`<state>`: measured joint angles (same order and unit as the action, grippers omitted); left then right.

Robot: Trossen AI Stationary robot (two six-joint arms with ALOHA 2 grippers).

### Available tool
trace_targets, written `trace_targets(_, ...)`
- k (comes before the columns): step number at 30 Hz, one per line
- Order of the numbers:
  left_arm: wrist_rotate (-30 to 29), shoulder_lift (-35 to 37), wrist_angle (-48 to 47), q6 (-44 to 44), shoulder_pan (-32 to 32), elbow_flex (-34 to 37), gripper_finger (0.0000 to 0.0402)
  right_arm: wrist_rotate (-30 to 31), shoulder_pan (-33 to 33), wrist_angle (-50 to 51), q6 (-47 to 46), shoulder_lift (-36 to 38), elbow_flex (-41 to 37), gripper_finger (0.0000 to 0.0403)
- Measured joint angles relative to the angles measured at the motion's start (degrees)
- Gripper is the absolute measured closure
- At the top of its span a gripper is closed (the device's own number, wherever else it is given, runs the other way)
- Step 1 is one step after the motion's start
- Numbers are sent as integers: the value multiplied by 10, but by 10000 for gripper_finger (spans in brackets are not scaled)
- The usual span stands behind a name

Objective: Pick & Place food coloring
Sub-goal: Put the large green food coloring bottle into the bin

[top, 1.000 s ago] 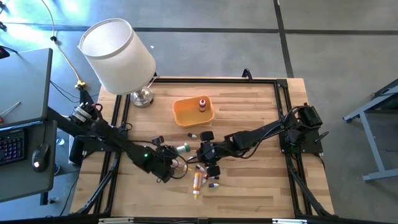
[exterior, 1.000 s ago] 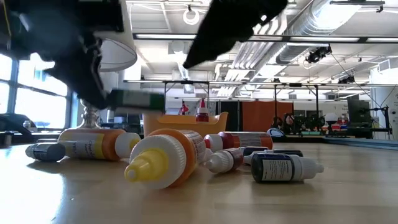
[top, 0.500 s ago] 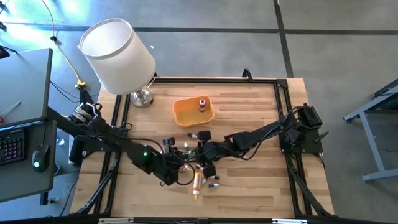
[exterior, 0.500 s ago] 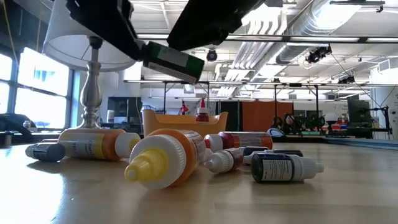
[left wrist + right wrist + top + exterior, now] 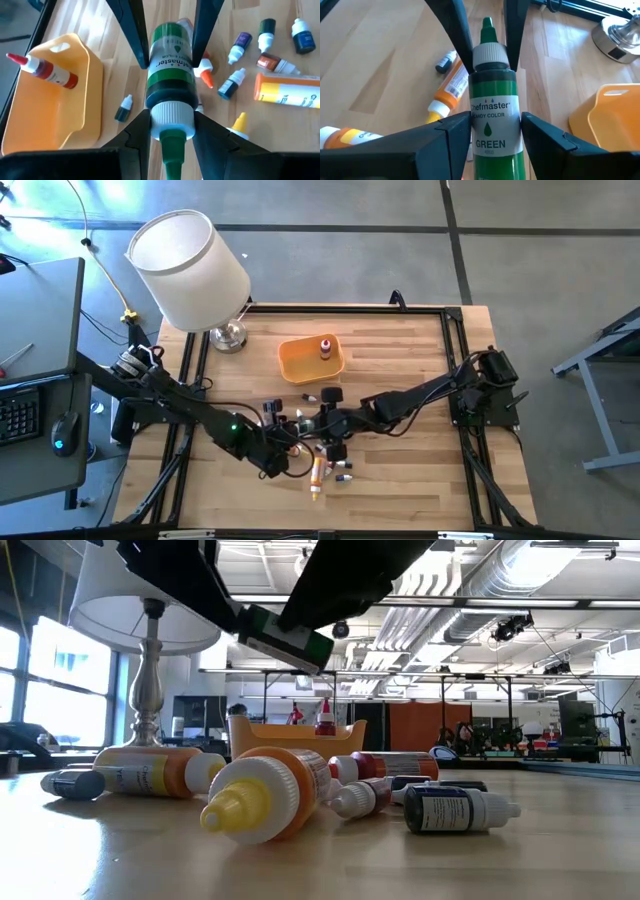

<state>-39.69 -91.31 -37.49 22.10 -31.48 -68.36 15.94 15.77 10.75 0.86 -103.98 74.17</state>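
A green food coloring bottle with a white collar and green tip hangs in the air between both grippers, above the scattered bottles. My left gripper is shut on its cap end. My right gripper is shut on its labelled body. In the low view the green bottle is tilted above the table. Several other small bottles lie on their sides on the wood. An orange tray holds one red-capped bottle. My left gripper pinches the green bottle at its white collar, just behind the green tip, one finger on each side. The fingers lie across the bottle, which is lifted clear and tilted. My right gripper pinches the bottle's green labelled body near the base end. Its fingers come from the table's right, one on each side, and lie across the bottle.
A large lamp stands at the far left corner. A big orange bottle with a yellow cap and a dark vial lie close to the low camera. Bare wood lies to the right and at the near edge.
My left gripper has lifted the green bottle from just above the table and carried it toward the table's right, to my right gripper. The bottle has tipped from level to tilted and now sits between the right fingers.
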Motion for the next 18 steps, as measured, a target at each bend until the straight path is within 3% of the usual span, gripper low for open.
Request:
trace_targets(14, -10, 0, 34, -44, 0, 0, 295, 0, 0, 14, 5, 0, 0, 237)
trace_targets(18, -11, 1, 35, -43, 0, 0, 295, -19, 3, 68, 1, 13, 0, 237)
